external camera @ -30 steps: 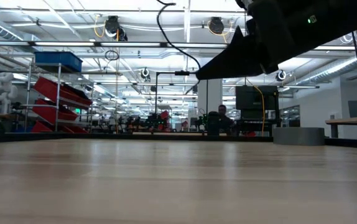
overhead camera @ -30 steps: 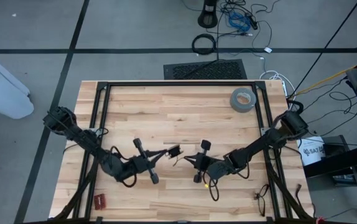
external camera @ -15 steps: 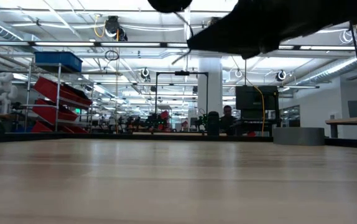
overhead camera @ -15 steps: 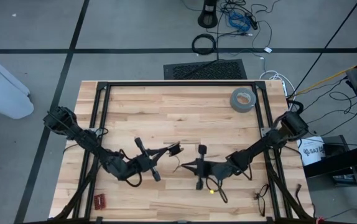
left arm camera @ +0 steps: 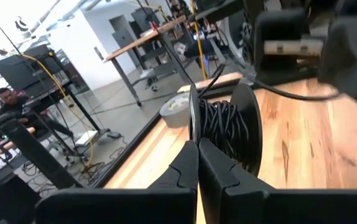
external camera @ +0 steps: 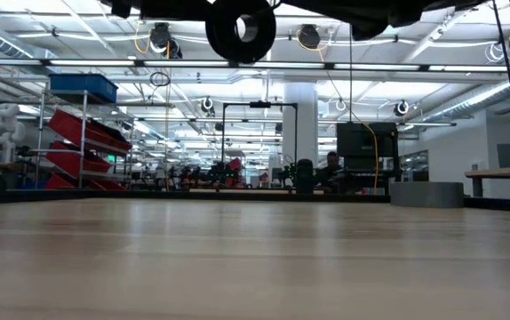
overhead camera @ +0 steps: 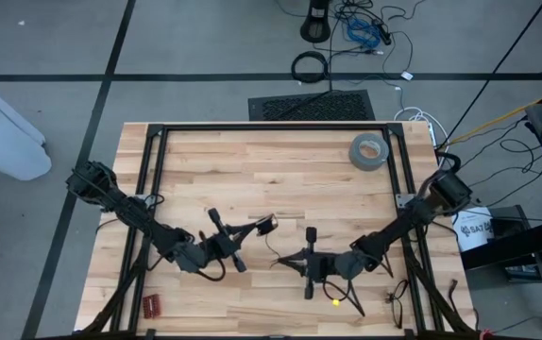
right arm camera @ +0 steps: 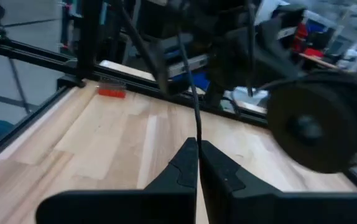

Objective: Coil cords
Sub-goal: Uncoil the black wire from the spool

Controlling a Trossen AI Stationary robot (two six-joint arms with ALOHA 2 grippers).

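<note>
A black spool [left arm camera: 225, 130] wound with the thin black cord hangs above the table's middle; in the low view the spool [external camera: 242, 27] is well clear of the wood. My left gripper [overhead camera: 257, 229] is shut on it and points level toward the table's right. My right gripper [overhead camera: 280, 261] stands a little nearer the table's front edge, points level toward the left, and is shut on the cord [right arm camera: 191, 81]. The cord runs from its fingertips toward the spool [right arm camera: 315, 127]. My left gripper pinches the rim of one spool flange [left arm camera: 194, 127] between its two fingers, coming at it level from the table's left. The spool is lifted clear of the table. My right gripper pinches a single strand of the cord [right arm camera: 196, 132] between its fingertips. The fingers [right arm camera: 181, 163] lie level and across the strand, which leaves them nearly straight and clear of the table.
A grey tape roll [overhead camera: 368, 151] lies at the far right of the wooden top. A small red object [overhead camera: 150, 304] sits at the near left corner. Black frame rails [overhead camera: 271, 127] border the table. Loose cables [overhead camera: 398, 297] lie near the front right.
My right gripper has drawn back toward the table's near edge, rolling about its own line, with the cord still pinched. My left gripper has sunk a little and turned. The spool has come into the low view with its round face showing.
</note>
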